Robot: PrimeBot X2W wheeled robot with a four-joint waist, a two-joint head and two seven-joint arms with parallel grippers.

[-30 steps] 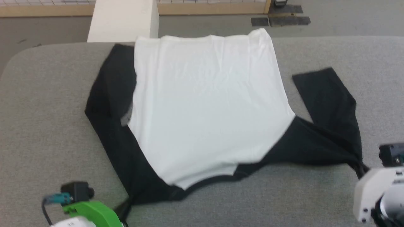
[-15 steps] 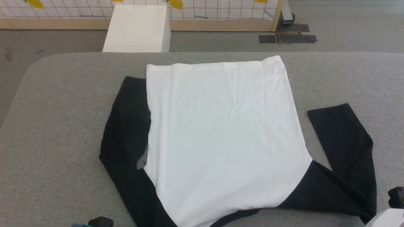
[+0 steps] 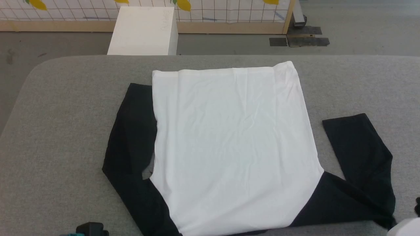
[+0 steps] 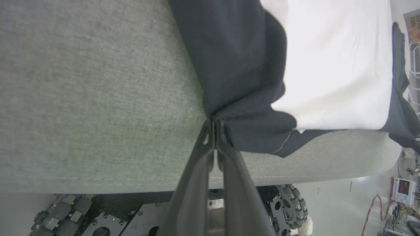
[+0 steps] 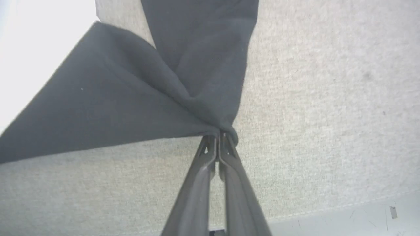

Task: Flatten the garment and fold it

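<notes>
The garment (image 3: 229,147) lies spread across the middle of the head view on the grey padded table (image 3: 65,114). Its white body sits centre frame with one straight edge toward the top.

In the left wrist view the left gripper (image 4: 215,124) has its fingers pressed together on a bunched fold of black cloth at mid-frame, near the table's edge. In the right wrist view the right gripper (image 5: 218,136) is likewise clamped on a gathered black corner, with the fabric fanning up and to the left.

The step in hand looks like flattening: both near corners are pinched, and the white panel shows faint creases (nothing is folded over yet).

The next move probably calls for letting go of both corners. The cloth would need setting down and releasing before any fold begins.

- One garment.
- Two black sleeves: the left sleeve (image 3: 131,137) lies close along the body at frame left, and the right sleeve (image 3: 361,147) is angled away at frame right.
- Two grippers.
- One table.
- One white box (image 3: 142,31), at upper left beyond the table.
</notes>
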